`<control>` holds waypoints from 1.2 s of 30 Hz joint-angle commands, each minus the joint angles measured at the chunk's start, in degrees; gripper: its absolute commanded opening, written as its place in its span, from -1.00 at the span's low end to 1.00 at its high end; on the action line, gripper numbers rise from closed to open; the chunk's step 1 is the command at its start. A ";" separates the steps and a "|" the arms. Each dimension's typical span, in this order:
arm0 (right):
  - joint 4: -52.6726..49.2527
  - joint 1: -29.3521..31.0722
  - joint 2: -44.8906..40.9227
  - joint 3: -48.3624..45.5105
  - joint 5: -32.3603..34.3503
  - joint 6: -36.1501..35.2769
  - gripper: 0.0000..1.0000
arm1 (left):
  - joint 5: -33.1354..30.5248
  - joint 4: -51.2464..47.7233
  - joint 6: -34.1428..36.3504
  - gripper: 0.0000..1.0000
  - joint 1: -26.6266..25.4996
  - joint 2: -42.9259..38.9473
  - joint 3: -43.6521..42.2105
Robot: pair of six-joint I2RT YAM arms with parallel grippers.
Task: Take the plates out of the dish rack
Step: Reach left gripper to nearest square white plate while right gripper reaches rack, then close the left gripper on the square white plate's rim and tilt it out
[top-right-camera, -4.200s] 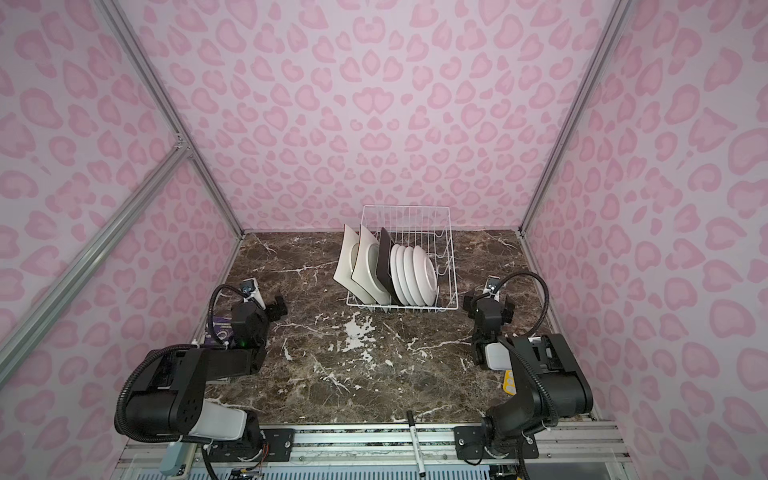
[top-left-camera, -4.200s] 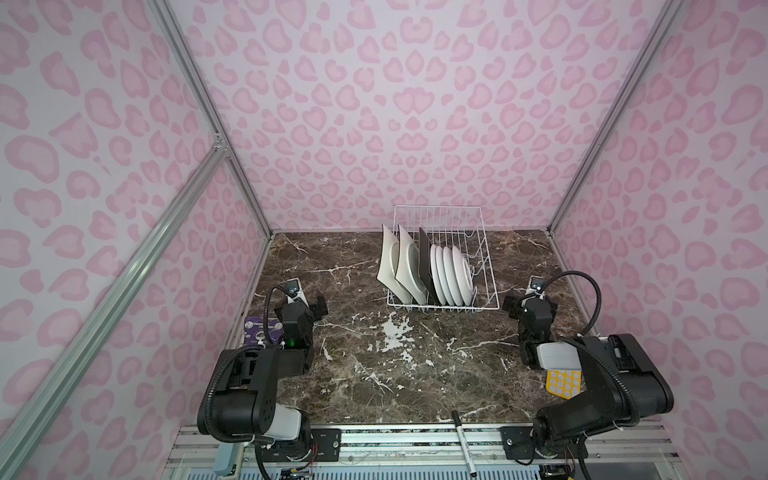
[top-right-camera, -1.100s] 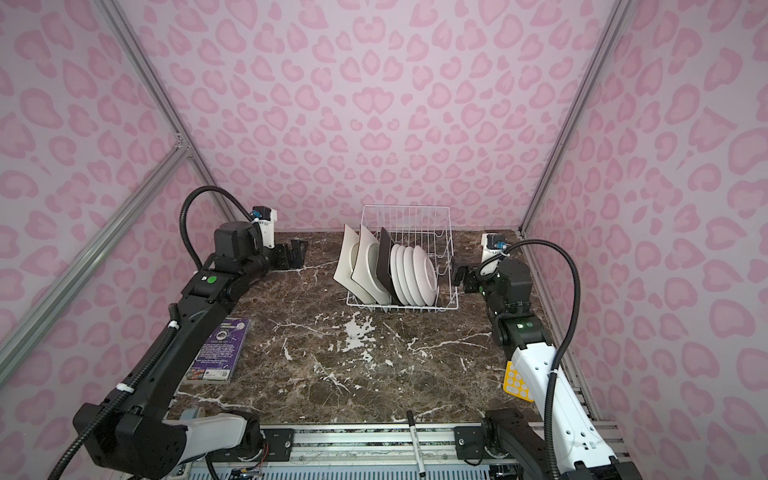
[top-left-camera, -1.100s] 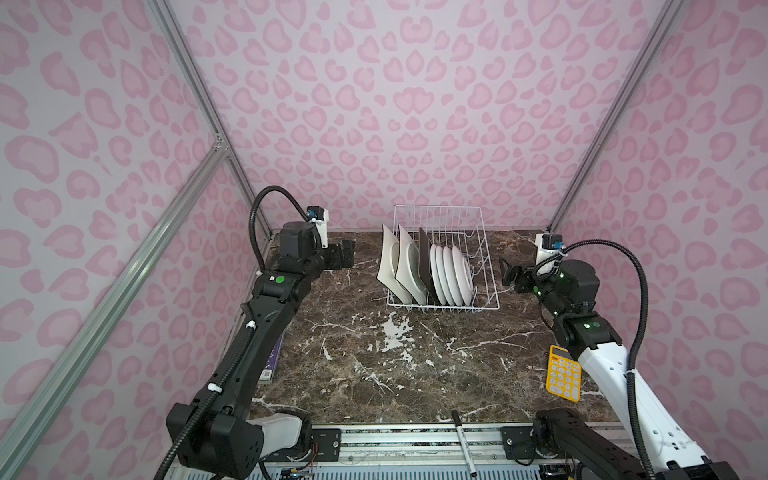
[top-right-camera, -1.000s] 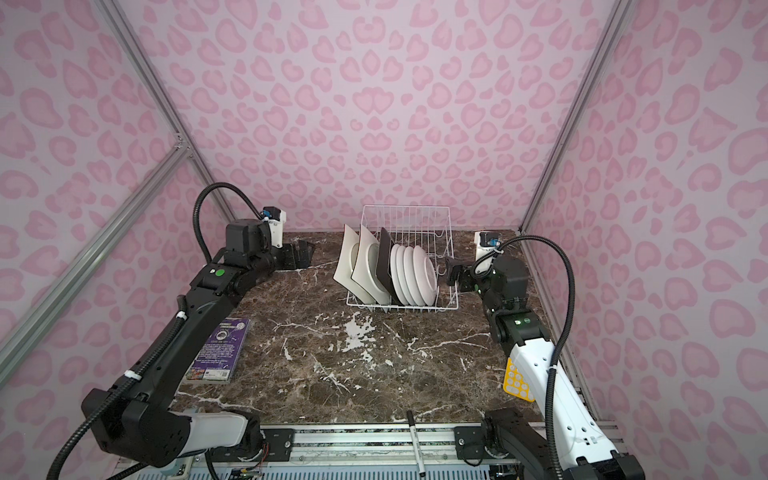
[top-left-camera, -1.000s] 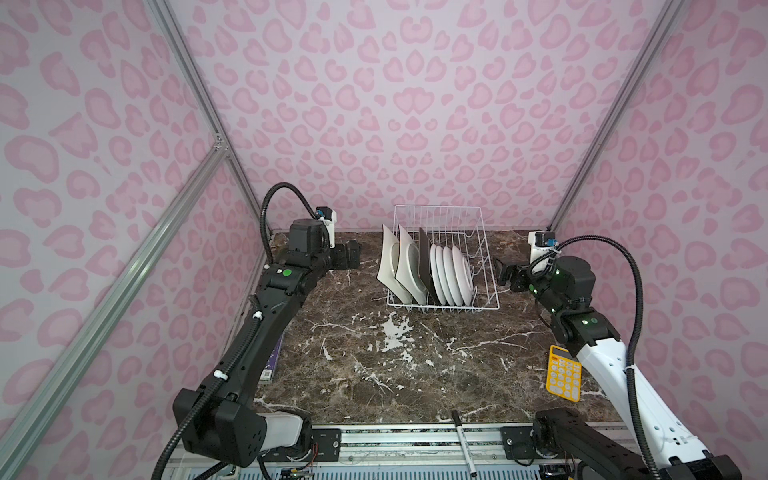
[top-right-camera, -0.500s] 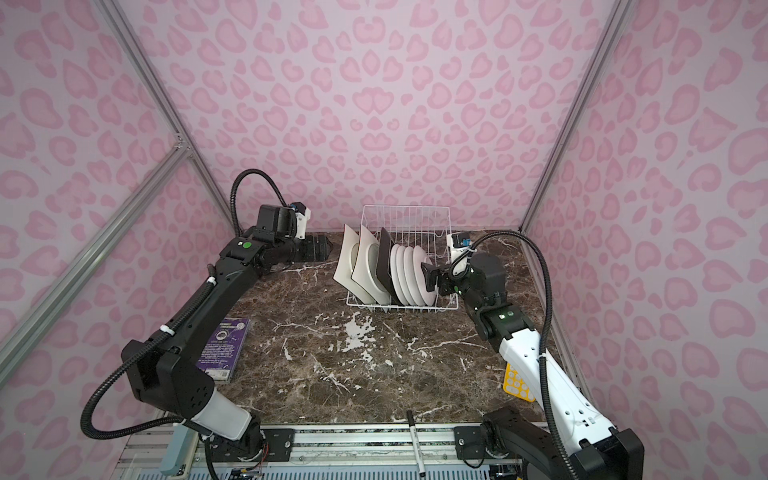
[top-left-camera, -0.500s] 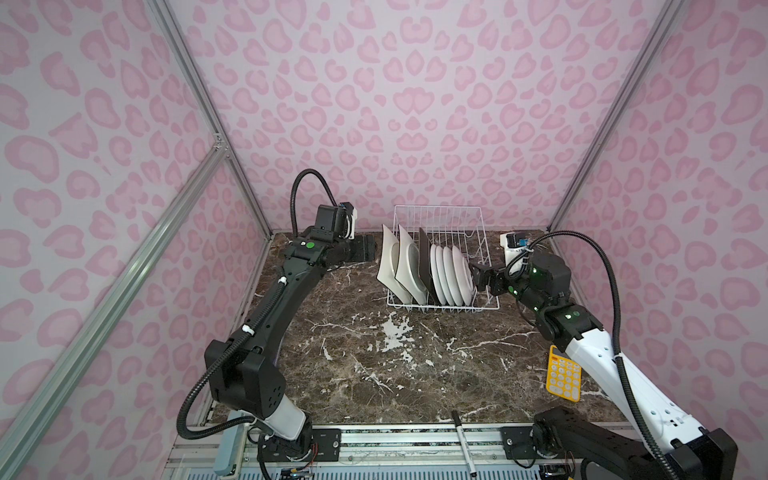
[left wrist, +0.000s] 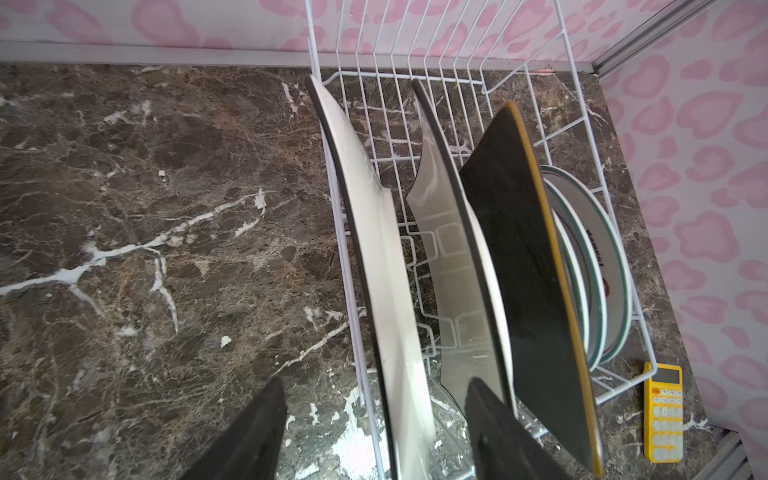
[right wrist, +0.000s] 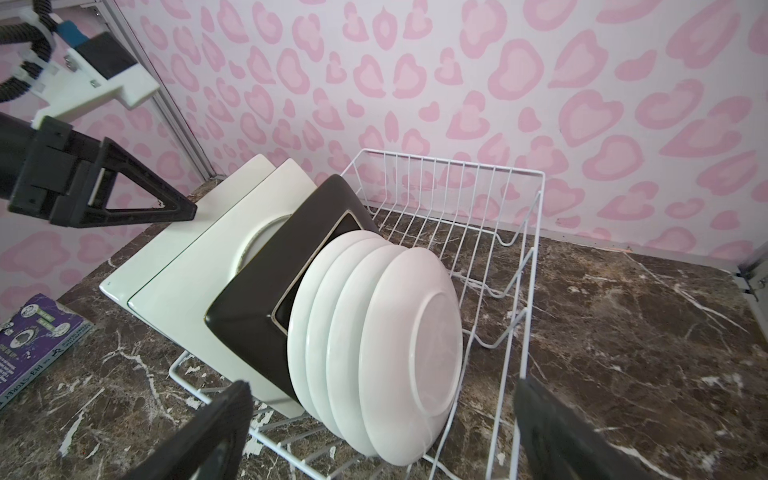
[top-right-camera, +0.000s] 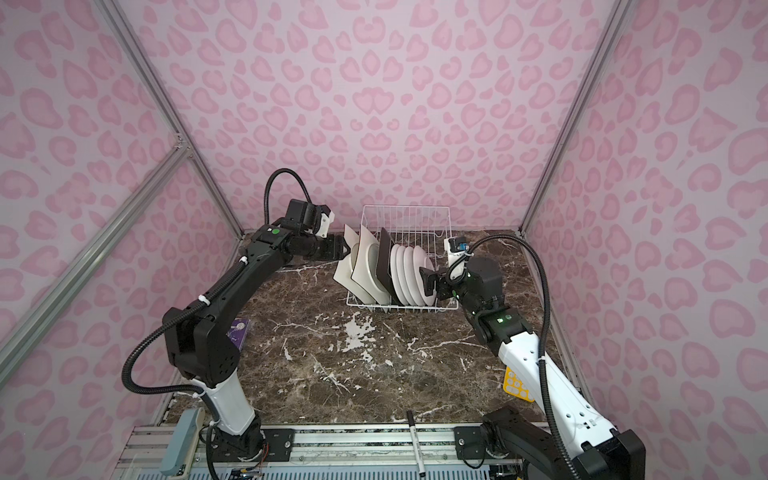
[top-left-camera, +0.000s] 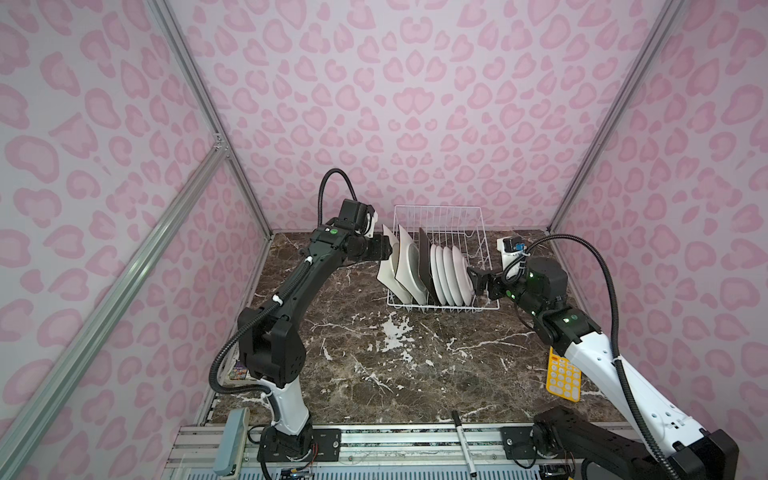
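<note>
The white wire dish rack [top-left-camera: 440,216] [top-right-camera: 407,220] stands at the back of the marble table. In it two white square plates [top-left-camera: 386,270] [right wrist: 166,245], one dark square plate [top-left-camera: 424,266] [left wrist: 523,270] and several round white plates [top-left-camera: 453,274] [right wrist: 395,324] stand on edge. My left gripper [top-left-camera: 386,249] [left wrist: 374,382] is open, its jaws astride the upper edge of the outermost white square plate [left wrist: 386,270] with a gap on both sides. My right gripper [top-left-camera: 476,280] [right wrist: 382,386] is wide open just off the outermost round plate, touching nothing.
A yellow calculator [top-left-camera: 561,374] [left wrist: 663,411] lies by the right wall under my right arm. A purple booklet [top-right-camera: 239,332] [right wrist: 37,336] lies near the left wall. A white marker [top-left-camera: 463,440] rests on the front rail. Pink walls close in on three sides.
Both arms have reached inward to the rack. My left gripper came over the first square plate and its jaws have narrowed. My right gripper moved left up to the round plates.
</note>
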 commanded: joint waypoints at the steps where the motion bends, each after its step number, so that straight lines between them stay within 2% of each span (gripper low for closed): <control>1: 0.88 0.08 -0.75 -1.15 0.75 0.51 0.99 | 1.65 -2.98 -0.71 0.35 -0.32 2.19 2.38; 19: 1.35 0.25 -1.12 -2.15 0.76 0.81 0.99 | 4.81 -3.45 -1.27 0.00 -0.93 6.28 3.77; 36: 1.78 0.27 -0.95 -2.65 1.02 0.81 0.99 | 5.92 -4.15 -2.33 -0.20 -1.44 7.13 3.86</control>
